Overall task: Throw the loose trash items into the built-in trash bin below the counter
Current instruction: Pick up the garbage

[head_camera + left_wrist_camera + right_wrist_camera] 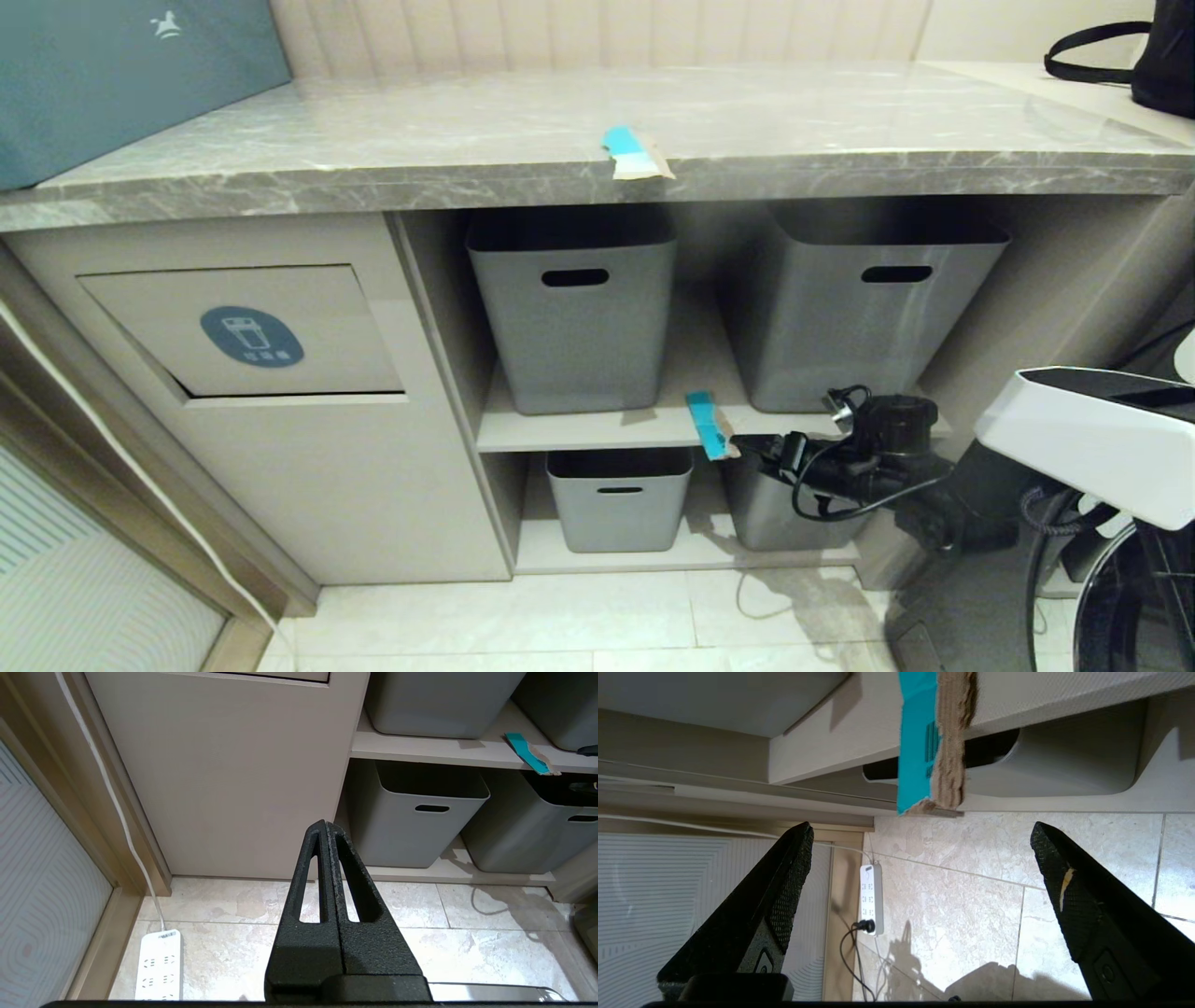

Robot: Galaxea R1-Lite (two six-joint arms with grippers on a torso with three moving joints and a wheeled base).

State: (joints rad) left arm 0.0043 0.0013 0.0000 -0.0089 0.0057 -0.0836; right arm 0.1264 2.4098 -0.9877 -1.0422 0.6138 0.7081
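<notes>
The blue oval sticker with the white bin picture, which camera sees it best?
The head view: the blue-grey oval sticker sits in plain sight on the beige flap. Neither wrist view shows the sticker.

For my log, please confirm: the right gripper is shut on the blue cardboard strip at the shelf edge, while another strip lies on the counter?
Not quite. The right gripper is open, its fingers wide apart and short of the shelf strip, which hangs untouched over the shelf edge, as the right wrist view shows. The other strip does lie on the counter.
</notes>
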